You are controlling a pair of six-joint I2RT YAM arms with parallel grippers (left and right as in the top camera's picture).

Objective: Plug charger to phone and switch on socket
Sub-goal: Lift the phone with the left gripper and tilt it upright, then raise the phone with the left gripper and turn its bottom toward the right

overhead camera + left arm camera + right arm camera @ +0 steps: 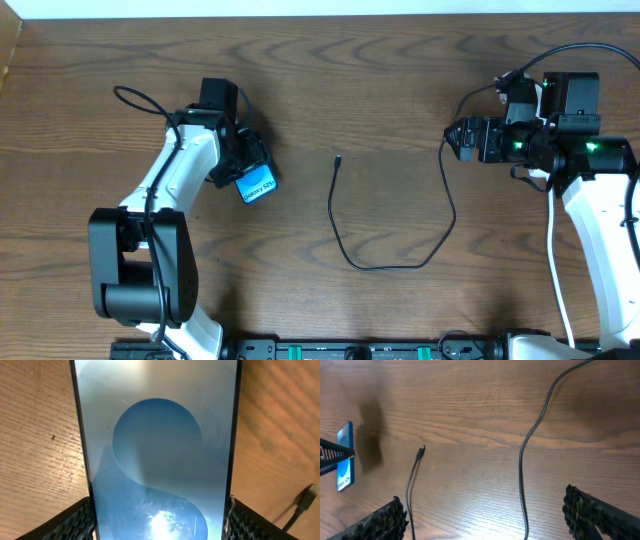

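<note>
The phone [257,184], with a bright blue screen and a darker oval, is clamped by its long edges in my left gripper [245,170]. It fills the left wrist view [157,435] between the two fingers [160,515]. The charger [345,250] is a thin black cable looped on the table. Its connector tip [338,158] lies right of the phone, and shows in the left wrist view [306,501] and the right wrist view [421,451]. My right gripper [462,140] is open [485,522] above the cable [521,465]. The plug and the socket are out of view.
The wooden table [400,80] has a pale edge along the back. The left arm's base [140,270] stands at the front left, the right arm [590,200] at the right. The phone also shows at the left of the right wrist view [345,455].
</note>
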